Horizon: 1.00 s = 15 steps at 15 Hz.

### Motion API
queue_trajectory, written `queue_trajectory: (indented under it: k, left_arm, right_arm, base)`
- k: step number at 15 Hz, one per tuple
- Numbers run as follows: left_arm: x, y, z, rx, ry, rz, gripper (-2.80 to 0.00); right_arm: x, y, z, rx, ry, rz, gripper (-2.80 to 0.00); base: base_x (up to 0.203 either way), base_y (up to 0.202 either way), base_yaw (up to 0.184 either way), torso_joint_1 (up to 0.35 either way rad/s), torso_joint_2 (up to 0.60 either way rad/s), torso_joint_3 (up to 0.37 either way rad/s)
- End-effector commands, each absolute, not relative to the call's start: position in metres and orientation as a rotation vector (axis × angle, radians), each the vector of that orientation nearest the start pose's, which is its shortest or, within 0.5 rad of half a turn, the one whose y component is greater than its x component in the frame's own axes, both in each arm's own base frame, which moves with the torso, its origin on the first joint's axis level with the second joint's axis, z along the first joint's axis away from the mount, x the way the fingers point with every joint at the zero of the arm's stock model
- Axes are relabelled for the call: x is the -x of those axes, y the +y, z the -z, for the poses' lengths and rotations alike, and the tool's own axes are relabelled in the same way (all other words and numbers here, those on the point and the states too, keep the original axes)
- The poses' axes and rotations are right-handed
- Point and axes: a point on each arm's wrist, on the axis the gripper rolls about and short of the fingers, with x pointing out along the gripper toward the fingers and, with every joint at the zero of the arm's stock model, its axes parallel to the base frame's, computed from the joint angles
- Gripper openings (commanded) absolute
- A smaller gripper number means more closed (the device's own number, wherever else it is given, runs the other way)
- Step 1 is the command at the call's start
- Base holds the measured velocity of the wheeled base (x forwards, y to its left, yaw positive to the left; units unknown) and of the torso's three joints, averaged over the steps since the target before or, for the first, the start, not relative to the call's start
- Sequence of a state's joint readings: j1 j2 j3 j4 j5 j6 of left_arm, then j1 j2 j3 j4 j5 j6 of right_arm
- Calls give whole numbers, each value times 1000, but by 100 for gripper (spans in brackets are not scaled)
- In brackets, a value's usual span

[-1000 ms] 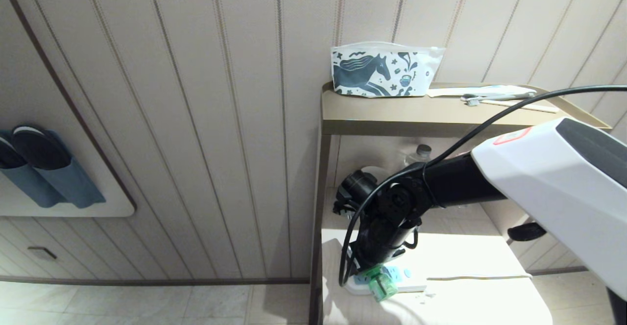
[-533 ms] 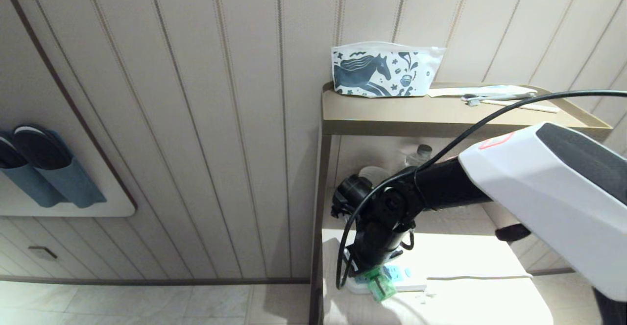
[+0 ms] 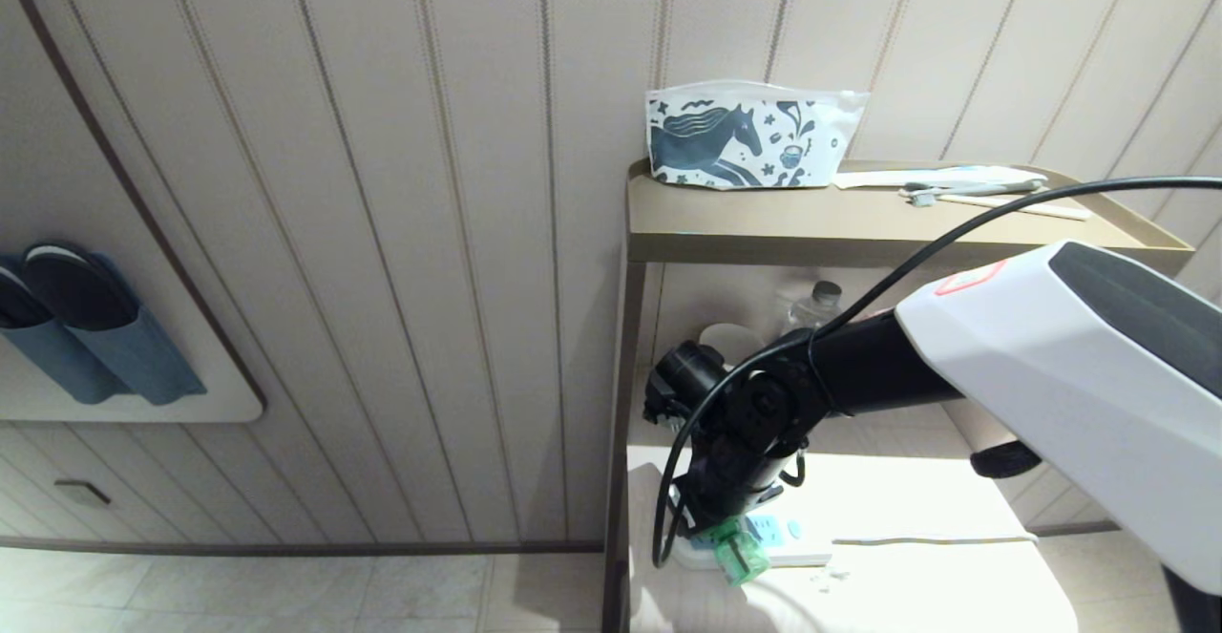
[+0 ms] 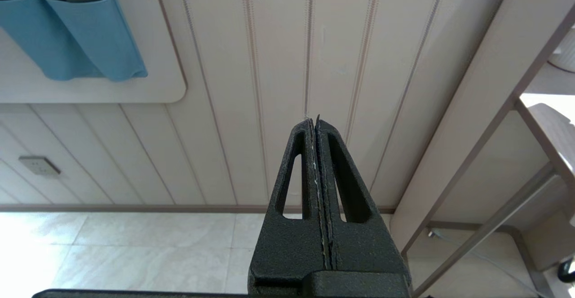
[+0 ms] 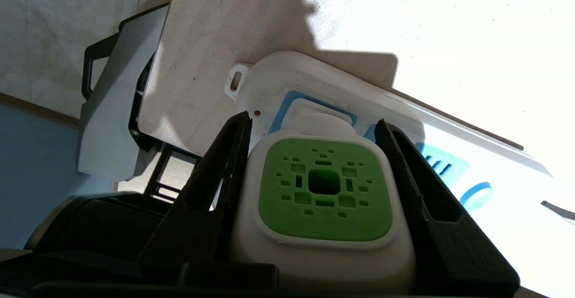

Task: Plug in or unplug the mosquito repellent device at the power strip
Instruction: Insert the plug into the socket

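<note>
The mosquito repellent device [image 5: 324, 190] is sitting at the end socket face of the power strip [image 5: 453, 154], its green vented head facing the wrist camera and its white neck meeting the light-blue socket. The power strip is lying on the lower counter [image 3: 916, 490] under the upper shelf [image 3: 811, 222]. The right tool [image 5: 314, 154] is grasping the device, one finger pressing on each side of the white body. Whether the pins are fully seated cannot be told. For this step, the operator should be keeping the travel square to the socket face and avoiding any sideways rocking, since the light strip may lift or slide. The right arm is reaching down from the right, wrist bent downward over the strip. The left tool [image 4: 316, 154] is clenched empty, parked facing the wall.
</note>
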<state>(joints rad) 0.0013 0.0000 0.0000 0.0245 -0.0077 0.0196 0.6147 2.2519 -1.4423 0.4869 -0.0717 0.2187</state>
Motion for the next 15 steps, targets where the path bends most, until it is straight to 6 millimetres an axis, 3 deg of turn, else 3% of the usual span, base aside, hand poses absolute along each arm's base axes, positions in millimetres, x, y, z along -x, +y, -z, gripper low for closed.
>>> queue_trajectory:
  k: [1,5,6,15]
  left_arm:
    - [23,0,-73,-20,26,6,-280]
    - [23,0,-73,-20,26,6,-280]
    - [23,0,-73,-20,26,6,-280]
    - [23,0,-73,-20,26,6,-280]
  right_arm:
    - [-321,224,-61,253,1269,-323,-280]
    - [-321,224,-69,242,1232,-325,-280]
    - [-320,223,-71,251,1222,-308,0]
    - [-315,220,-96,236,1156,-305,0]
  base:
    - [0,0,0,0,0,0]
    - [0,0,0,0,0,0]
    - [0,0,0,0,0,0]
    - [0,0,0,0,0,0]
